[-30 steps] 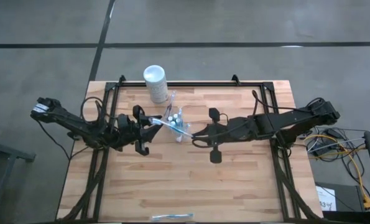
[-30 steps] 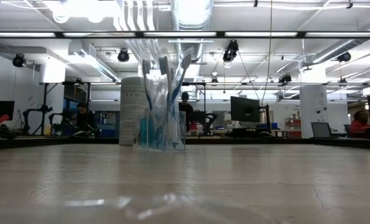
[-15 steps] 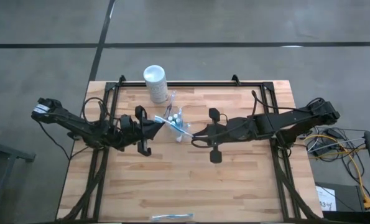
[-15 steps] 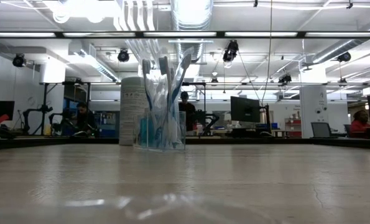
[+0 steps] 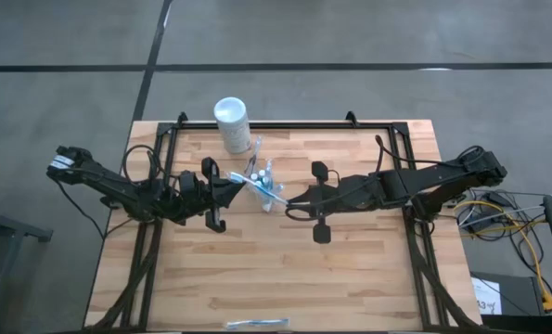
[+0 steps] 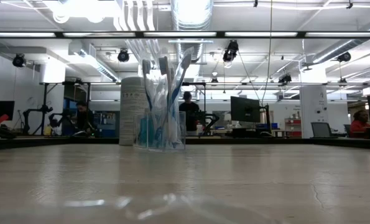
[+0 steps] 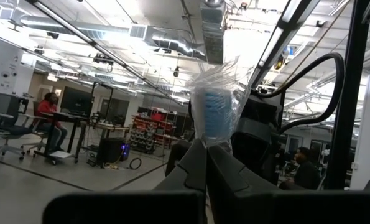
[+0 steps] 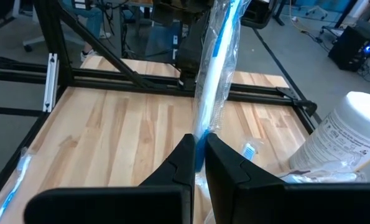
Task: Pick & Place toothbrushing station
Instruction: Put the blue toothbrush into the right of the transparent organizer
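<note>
On the wooden worktop the white cylinder stands beside the toothbrushing station, already bristling with brushes. Both the left end effector and right end effector are clenched on one wrapped toothbrush, yet to be slotted in.

The room was a large open workshop with a grey concrete floor crossed by dark lines. Long strip lights and silver ducts ran along the white ceiling. Desks with monitors stood far back, where people sat at work.
</note>
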